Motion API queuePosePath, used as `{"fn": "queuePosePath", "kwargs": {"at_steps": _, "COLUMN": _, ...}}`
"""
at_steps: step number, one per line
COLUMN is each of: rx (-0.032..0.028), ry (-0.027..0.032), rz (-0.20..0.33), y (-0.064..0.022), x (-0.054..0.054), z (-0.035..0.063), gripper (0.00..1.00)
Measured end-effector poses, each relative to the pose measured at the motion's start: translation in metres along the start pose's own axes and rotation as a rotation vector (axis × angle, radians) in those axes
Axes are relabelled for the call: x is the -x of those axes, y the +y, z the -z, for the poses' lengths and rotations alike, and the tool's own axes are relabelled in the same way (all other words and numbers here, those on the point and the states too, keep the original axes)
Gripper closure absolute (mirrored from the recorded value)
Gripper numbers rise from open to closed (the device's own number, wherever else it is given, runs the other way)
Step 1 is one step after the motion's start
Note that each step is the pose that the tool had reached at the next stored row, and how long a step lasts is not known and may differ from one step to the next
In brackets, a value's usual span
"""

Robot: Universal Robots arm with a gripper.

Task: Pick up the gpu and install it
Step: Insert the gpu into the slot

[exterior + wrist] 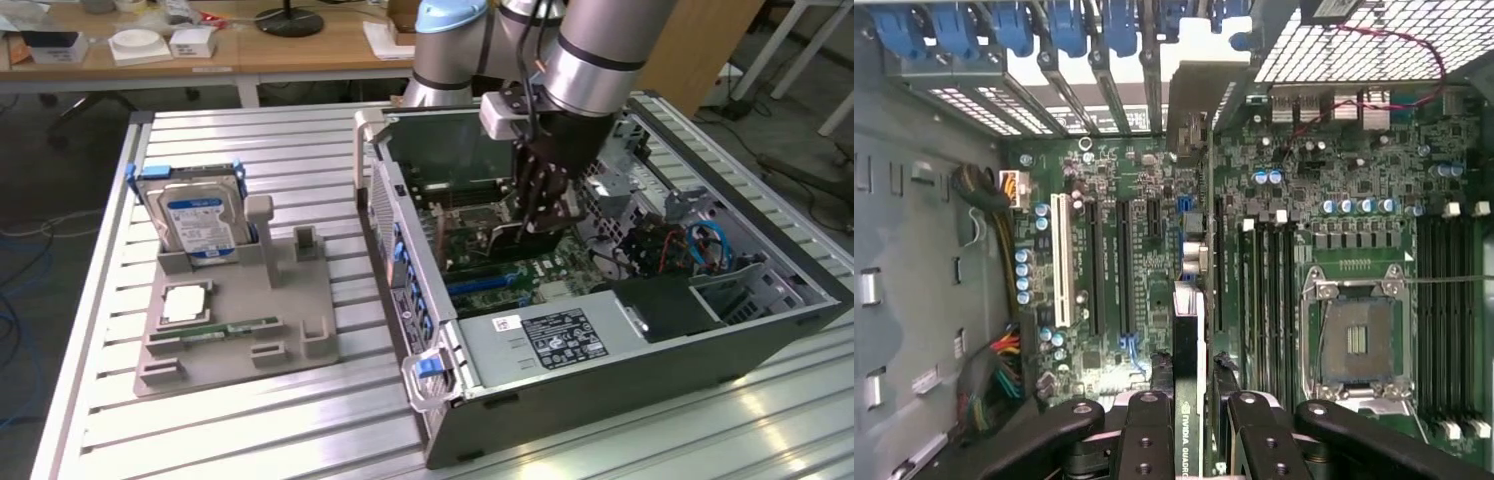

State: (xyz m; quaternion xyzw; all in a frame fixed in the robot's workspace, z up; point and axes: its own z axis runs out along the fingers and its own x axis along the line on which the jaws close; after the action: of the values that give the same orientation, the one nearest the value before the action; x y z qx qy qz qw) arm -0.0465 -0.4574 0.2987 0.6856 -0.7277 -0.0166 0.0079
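1. Exterior view. Noted gripper (541, 215) down inside the open computer case (641, 370), over the motherboard (534, 265).
2. Made out a dark card under the fingers, read as the gpu (511, 238), held edge-down close to the board. Could not tell whether it touches a slot.
3. Logged grey fixture tray (240, 310) at the exterior view's left, well apart from the case. Counted on it a hard drive (198, 215) upright in its cradle, a processor (184, 300) and a memory stick (234, 328) lying flat. Found no graphics card there.
4. Wrist view. Saw gripper (1194, 425) closed part-way, fingers (1146, 430) pressing on either face of the gpu (1188, 340), which runs edge-on away from the camera with a white label strip facing up.
5. Placed the card beside the long black expansion slots (1097, 265), between them and the memory slots by the processor socket (1357, 340). Blue bracket latches (1064, 25) line the far wall of the case.
6. Judged pick-up done and card carried into the case. Seating not confirmed, since the lower edge is hidden. Grip not released.
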Motion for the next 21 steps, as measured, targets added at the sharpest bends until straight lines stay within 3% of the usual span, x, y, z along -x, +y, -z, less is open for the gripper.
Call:
{"fn": "queuePosePath", "kwargs": {"at_steps": 11, "rx": 0.0000, "ry": 0.0000, "rz": 0.000, "y": 0.0035, "x": -0.004, "z": -0.0039, "gripper": 0.74}}
{"fn": "queuePosePath", "kwargs": {"at_steps": 21, "rx": 0.0000, "ry": 0.0000, "rz": 0.000, "y": 0.0042, "x": -0.007, "z": -0.0141, "gripper": 0.74}}
